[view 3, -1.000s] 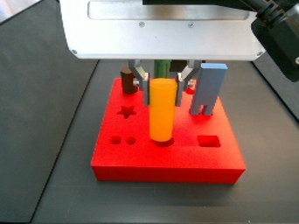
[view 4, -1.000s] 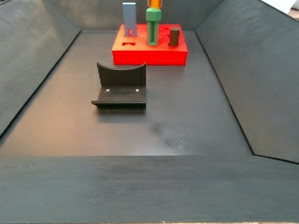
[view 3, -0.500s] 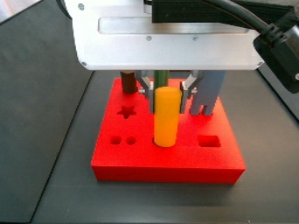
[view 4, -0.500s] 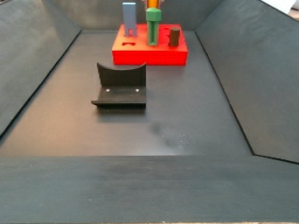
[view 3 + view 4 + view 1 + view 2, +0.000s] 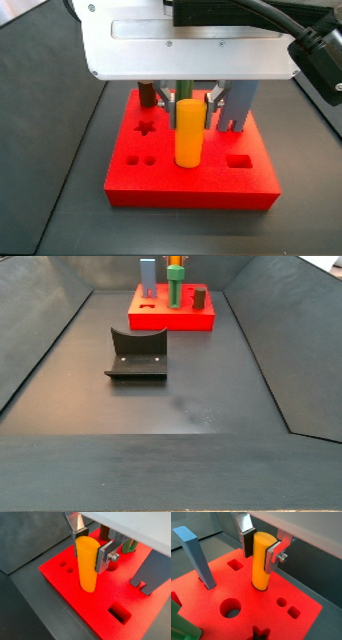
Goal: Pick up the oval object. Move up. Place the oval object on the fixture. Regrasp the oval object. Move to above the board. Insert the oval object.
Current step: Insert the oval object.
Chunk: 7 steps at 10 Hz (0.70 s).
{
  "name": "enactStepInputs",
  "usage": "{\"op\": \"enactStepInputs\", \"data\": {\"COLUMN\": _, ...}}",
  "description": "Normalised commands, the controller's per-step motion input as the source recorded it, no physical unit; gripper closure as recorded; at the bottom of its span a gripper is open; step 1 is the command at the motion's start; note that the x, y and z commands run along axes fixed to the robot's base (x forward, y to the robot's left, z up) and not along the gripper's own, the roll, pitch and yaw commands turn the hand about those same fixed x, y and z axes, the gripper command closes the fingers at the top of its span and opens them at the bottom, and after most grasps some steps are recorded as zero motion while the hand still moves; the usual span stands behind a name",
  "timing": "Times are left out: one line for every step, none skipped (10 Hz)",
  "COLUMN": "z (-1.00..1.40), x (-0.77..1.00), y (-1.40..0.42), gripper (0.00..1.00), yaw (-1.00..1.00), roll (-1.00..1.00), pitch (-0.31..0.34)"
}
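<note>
The oval object [image 5: 86,564] stands straight up in the red board [image 5: 80,609], with its bottom end down in a hole. The gripper [image 5: 91,543] is right above the board, and its fingers [image 5: 105,555] are on both sides of the top part of the oval object. In both wrist views the dark pads sit right against the yellow-orange sides, so the fingers look closed on it.

In a wrist view, a blue peg [image 5: 195,556] stands in the board near the oval object, and a green peg [image 5: 184,629] stands close to the camera. There is a round hole [image 5: 230,607] in the board between them.

In a side view, the fixture [image 5: 138,354] sits on the dark desk [image 5: 174,406], apart from the board [image 5: 174,318], with nothing on it.
</note>
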Motion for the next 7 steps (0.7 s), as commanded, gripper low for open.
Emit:
{"op": "enactStepInputs", "data": {"z": -0.42, "x": 0.04, "y": 0.01, "gripper": 1.00, "yaw": 0.16, "roll": 0.17, "pitch": -0.099}}
{"op": "enactStepInputs", "data": {"z": -0.56, "x": 0.00, "y": 0.00, "gripper": 1.00, "yaw": 0.19, "roll": 0.30, "pitch": -0.154}}
{"op": "enactStepInputs", "data": {"z": -0.58, "x": 0.00, "y": 0.00, "gripper": 1.00, "yaw": 0.15, "roll": 0.30, "pitch": -0.153}}
{"op": "enactStepInputs", "data": {"z": -0.63, "x": 0.00, "y": 0.00, "gripper": 1.00, "yaw": 0.05, "roll": 0.25, "pitch": -0.170}}
{"op": "enactStepInputs", "data": {"z": -0.67, "x": 0.00, "y": -0.02, "gripper": 1.00, "yaw": 0.00, "roll": 0.19, "pitch": -0.206}}
{"op": "enactStepInputs", "data": {"z": -0.73, "x": 0.00, "y": -0.06, "gripper": 1.00, "yaw": 0.00, "roll": 0.13, "pitch": -0.231}}
{"op": "enactStepInputs", "data": {"z": -0.77, "x": 0.00, "y": -0.04, "gripper": 1.00, "yaw": 0.00, "roll": 0.10, "pitch": -0.221}}
